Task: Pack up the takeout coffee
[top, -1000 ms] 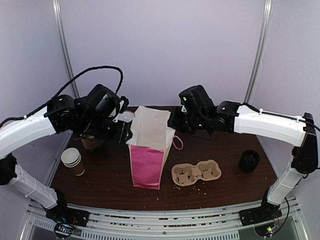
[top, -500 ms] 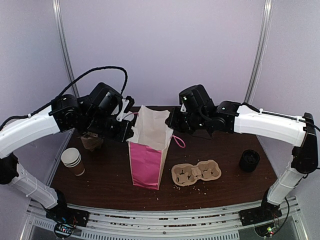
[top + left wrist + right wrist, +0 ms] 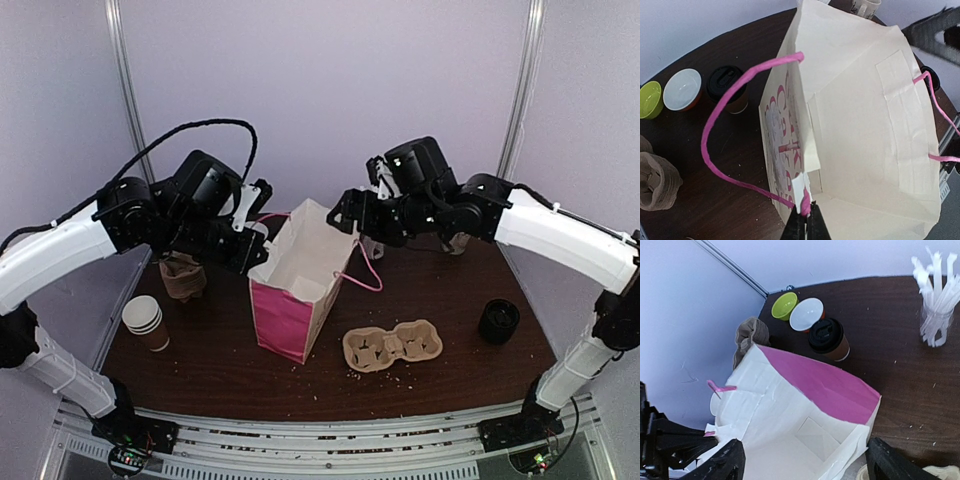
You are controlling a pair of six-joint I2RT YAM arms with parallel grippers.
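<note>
Pinching pink bag (image 3: 865,125) rim, left gripper (image 3: 805,222) closed; right gripper (image 3: 802,460) spread wide

The top external camera sits high behind the arm bases and looks forward and down over the whole table (image 3: 450,300), with the paper bag (image 3: 305,255) mid-frame. The left wrist camera hangs close over the bag's mouth and looks into it past the pinched tips of the left end effector (image 3: 804,222). The right wrist camera looks down from the bag's other rim, with the spread fingers of the right end effector (image 3: 802,462) at its lower corners. Both wrist views share the bag, the takeout coffee (image 3: 727,89) and a green bowl (image 3: 650,99).
</note>
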